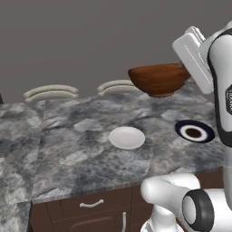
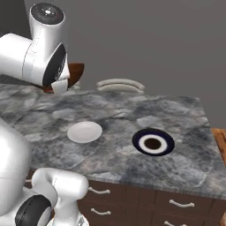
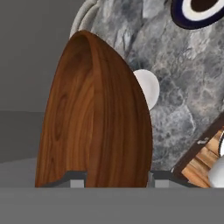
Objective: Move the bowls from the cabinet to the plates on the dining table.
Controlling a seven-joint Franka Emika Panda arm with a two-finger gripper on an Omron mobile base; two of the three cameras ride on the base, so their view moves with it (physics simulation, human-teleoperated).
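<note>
One bowl hangs clamped by its rim in my gripper above the dining table; white plate and navy plate sit bare.

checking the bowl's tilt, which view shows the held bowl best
The left base view: the whole bowl shows side-on, raised above the dining table, rim roughly level. The hand view gives a close look at its wooden wall; in the right base view the arm covers most of it.
</note>
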